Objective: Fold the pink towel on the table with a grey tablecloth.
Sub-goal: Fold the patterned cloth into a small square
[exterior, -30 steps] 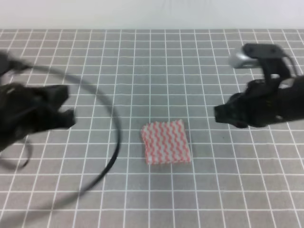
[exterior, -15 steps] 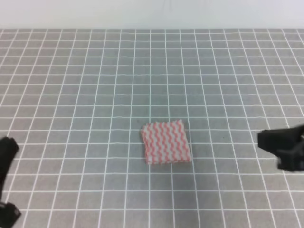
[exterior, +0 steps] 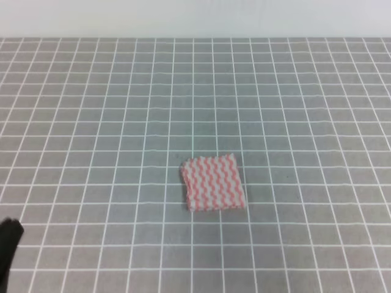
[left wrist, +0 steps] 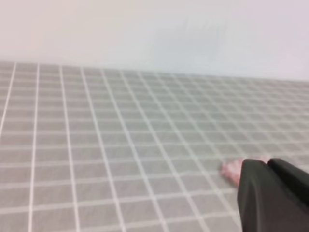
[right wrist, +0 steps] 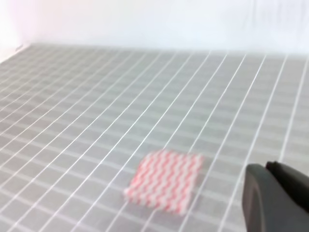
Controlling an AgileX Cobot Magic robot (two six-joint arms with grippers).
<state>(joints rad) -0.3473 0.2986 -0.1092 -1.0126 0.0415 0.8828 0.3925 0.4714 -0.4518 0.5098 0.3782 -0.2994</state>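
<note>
Only a dark sliver of the left arm [exterior: 8, 249] shows in the high view, at the near left corner of the table [exterior: 91, 122], low against the picture's edge and well apart from the towel [exterior: 212, 183]. The left wrist view shows one dark gripper [left wrist: 273, 193] part at the lower right, raised above the cloth and tilted toward the far edge. Whether its jaws stand wide or narrow I cannot tell, since only that blurred part is visible; nothing is seen in it. A pink patch of towel [left wrist: 232, 169] peeks out just beside it.

Moving rightward, the towel lies flat as a small folded square, a little toward the near edge of the table and about midway between its left and right sides. Its edges run slightly askew to the white grid lines, the left side leaning a touch. Grey grid cloth spreads on every side of it, with broad open room toward the far edge and both sides, and a narrower strip toward the near edge.

On the right, the right arm is out of the high view. Its wrist view shows a dark gripper [right wrist: 275, 195] part at the lower right corner, lifted off the cloth, with the towel [right wrist: 165, 181] ahead and to its left, apart from it. Its opening cannot be told either.
</note>
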